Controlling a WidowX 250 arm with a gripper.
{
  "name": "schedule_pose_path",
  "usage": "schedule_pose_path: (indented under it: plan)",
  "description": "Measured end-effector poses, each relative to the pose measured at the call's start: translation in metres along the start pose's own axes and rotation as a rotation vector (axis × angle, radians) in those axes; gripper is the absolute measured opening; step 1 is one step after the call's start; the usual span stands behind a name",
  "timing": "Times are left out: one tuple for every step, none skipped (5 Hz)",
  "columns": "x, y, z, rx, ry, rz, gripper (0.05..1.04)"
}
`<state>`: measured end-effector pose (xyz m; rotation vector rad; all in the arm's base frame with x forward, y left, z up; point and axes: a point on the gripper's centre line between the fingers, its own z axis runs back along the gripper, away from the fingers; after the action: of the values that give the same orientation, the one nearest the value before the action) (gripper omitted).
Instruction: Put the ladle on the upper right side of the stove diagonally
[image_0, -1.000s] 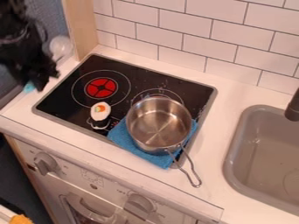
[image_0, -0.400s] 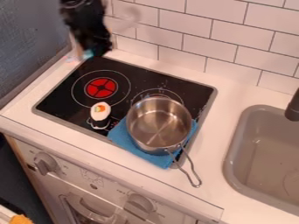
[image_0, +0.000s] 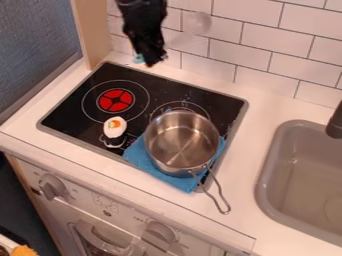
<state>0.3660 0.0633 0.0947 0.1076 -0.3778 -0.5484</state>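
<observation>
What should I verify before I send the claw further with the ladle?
1. Ladle secure in the claw: cannot tell; its see-through bowl shows beside the claw, the hold does not.
2. Claw over the upper right of the stove: not ok; it hangs by the back edge, further left.
3. Claw away from the metal pot: ok.
4. Pot upright on the blue cloth: ok.
5. Room to lay the ladle diagonally behind the pot: cannot tell; bare black surface shows, but the pot takes up part of the right side.
</observation>
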Motion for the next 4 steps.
schedule_pose_path:
  plan:
    - [0.0, -0.009, -0.01, -0.032, 0.017, -0.146, 0.343]
    - [-0.002, -0.014, -0.021, -0.068, 0.015, -0.243, 0.344]
    - [-0.004, -0.016, -0.036, -0.103, 0.03, -0.308, 0.344]
    - [-0.004, -0.015, -0.049, -0.121, 0.047, -0.358, 0.344]
